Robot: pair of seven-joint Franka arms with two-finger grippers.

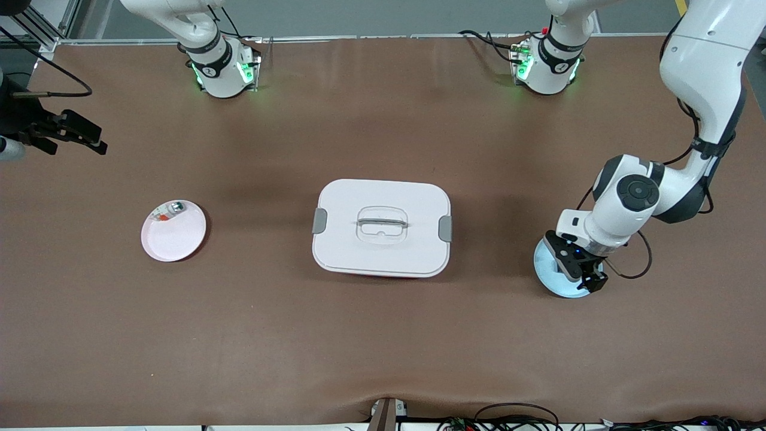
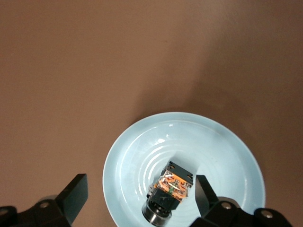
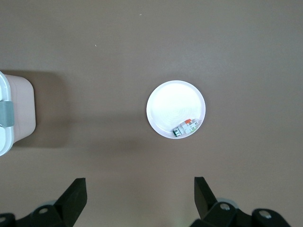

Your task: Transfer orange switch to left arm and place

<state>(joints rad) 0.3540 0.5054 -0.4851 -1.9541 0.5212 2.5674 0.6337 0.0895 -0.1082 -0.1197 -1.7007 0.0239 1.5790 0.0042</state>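
Beginning with the front view: finding the large white rounded-rectangular plastic box (image 1: 381,197), with grey side latches and a recessed handle, lying closed in the middle of the matte brown table (image 1: 383,347). Spotting, well apart from the box toward the left arm's end, the left gripper (image 1: 589,278) hanging low over a small glossy pale-blue round plate (image 1: 546,269) and hiding what lies in it. Noting, well apart from the box toward the right arm's end, a small pale-pink round plate (image 1: 173,242) carrying a greenish-silver piece with red-orange bits (image 1: 170,211), and the right gripper (image 1: 90,140) waiting over bare table, farther out than that plate. Moving to the left wrist view: seeing the jaws spread wide, holding nothing, with the tiny blocky black-and-orange switch (image 2: 169,191) lying in the ringed, shiny dish, close to one black finger (image 2: 204,191). Judging the step in hand as the withdrawal after placing the switch: drawing the open, empty jaws away without touching it, to avoid skidding it on the slick glaze. Ending with the right wrist view: showing that gripper's fingers (image 3: 75,194) spread wide and empty, high above the pink plate, with one rounded corner of the box at the edge.
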